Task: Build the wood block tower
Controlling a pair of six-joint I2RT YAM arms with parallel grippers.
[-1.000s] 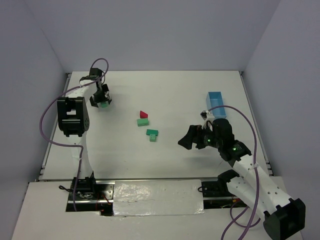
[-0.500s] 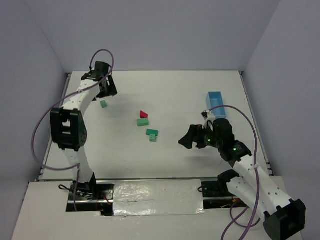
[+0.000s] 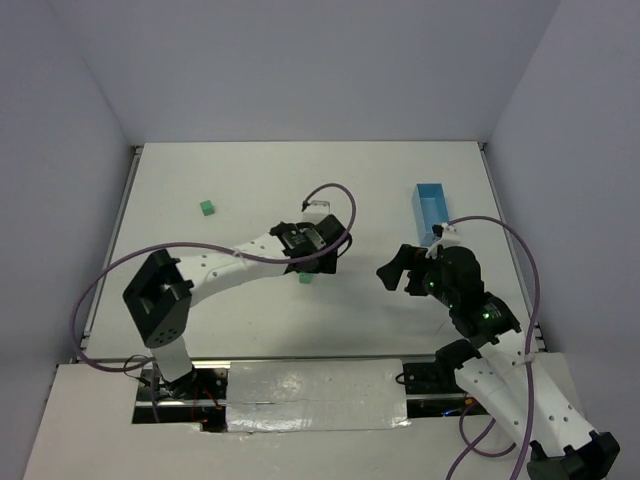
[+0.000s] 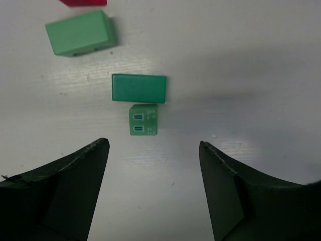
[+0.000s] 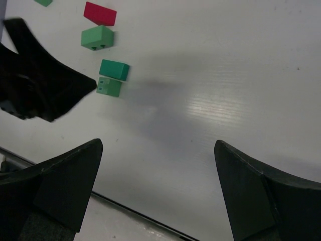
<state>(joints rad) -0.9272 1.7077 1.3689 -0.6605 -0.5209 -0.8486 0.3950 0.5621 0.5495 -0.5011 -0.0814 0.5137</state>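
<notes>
Your left gripper (image 4: pixel 153 145) hung released, holding nothing. At its twelve o'clock lay a small green wooden cube (image 4: pixel 143 119), touching a dark green rectangular wooden block (image 4: pixel 139 88). Farther off at eleven o'clock sat a paler green wooden block (image 4: pixel 80 32), then a red wooden wedge (image 4: pixel 83 2). Your right gripper (image 5: pixel 158 145) gaped wide, also empty.

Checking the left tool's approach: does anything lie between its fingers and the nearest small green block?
Nothing visible does. The open left tool faces the small green block across bare table; the darker green block lies just beyond it.
</notes>
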